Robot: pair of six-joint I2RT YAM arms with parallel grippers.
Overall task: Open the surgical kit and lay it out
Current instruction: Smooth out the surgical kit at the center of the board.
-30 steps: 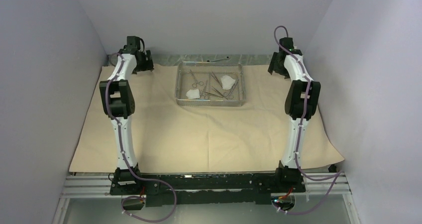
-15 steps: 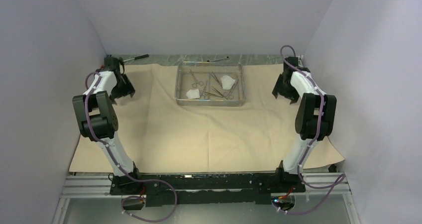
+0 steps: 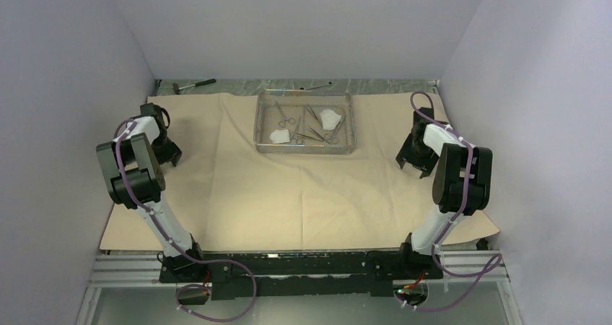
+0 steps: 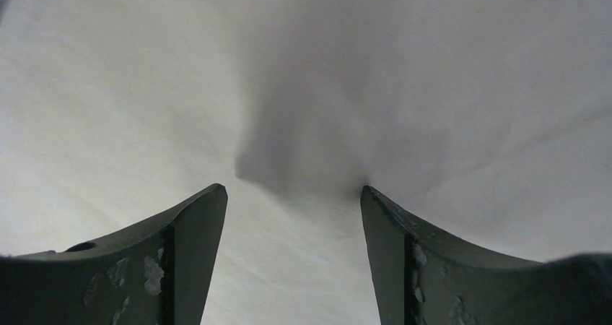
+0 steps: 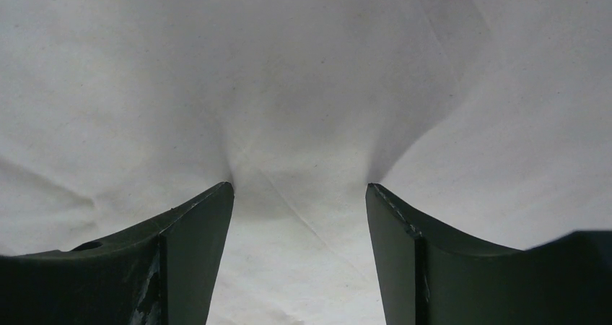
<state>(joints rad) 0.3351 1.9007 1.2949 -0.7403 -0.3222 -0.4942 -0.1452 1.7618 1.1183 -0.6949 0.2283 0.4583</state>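
My left gripper [image 3: 167,155] and right gripper [image 3: 412,158] hang wide open, holding nothing, above the wrap sheet [image 3: 303,198]. The mesh tray [image 3: 304,150] lies between them, toward the back, its long axis across. I judge the right gripper slightly nearer.

Your top view is evenly lit from overhead, soft and diffuse, no glare; the arms drop only faint shadows on the wrap sheet [image 3: 303,188] near the desk's left and right edges. Focus is sharp, but the wire-mesh tray [image 3: 303,151] contents are tiny. Wrist views read grey and washed out; left gripper [image 4: 292,202] throws a darker soft shadow than right gripper [image 5: 299,195]
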